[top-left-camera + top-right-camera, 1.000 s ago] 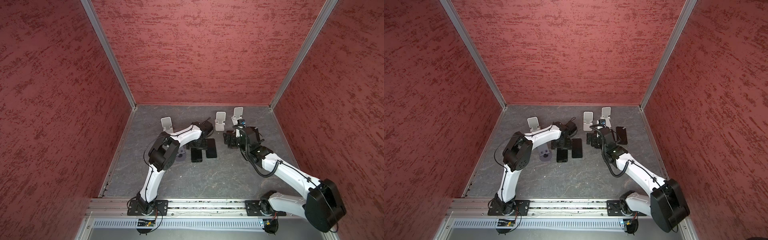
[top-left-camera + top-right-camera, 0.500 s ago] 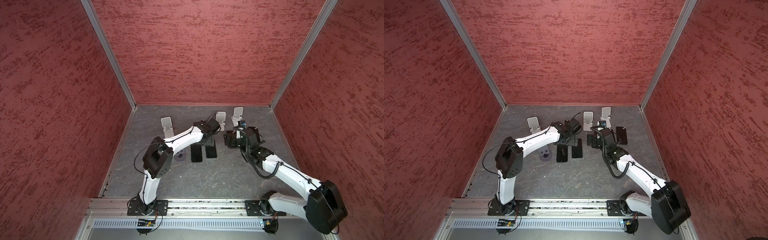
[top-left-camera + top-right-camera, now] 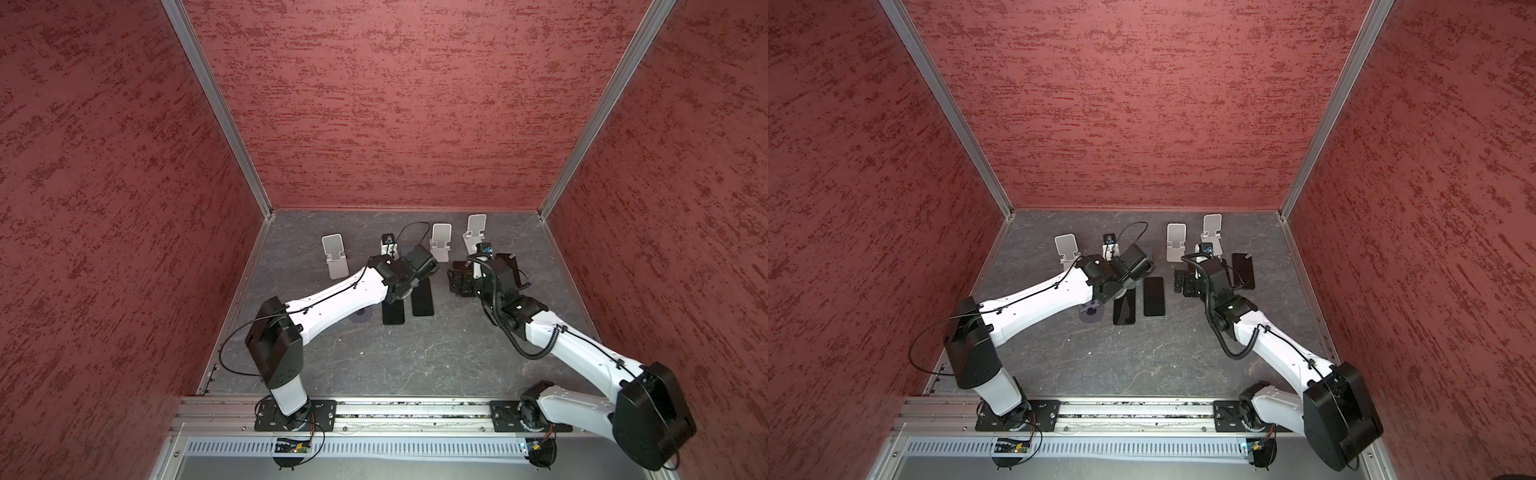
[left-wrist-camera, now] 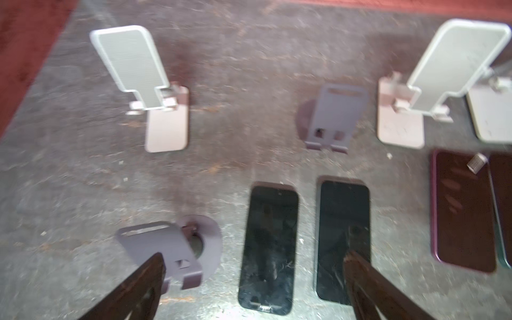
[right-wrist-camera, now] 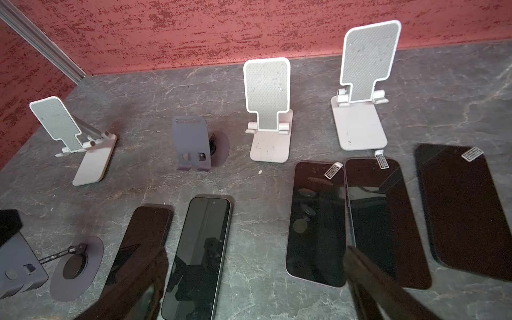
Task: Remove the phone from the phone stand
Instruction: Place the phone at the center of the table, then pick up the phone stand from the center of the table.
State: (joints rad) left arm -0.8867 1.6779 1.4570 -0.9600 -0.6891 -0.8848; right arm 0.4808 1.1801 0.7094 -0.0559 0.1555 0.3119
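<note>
Left fingers [image 4: 133, 291] spread above flat phones [image 4: 268, 249]; white stands [image 4: 130, 58] near back wall [image 3: 395, 124].

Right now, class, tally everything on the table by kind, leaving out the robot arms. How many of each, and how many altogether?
White phone stands: 3
Dark grey phone stands: 2
Phones: 5, all lying flat, none on a stand
Total: 10
</note>
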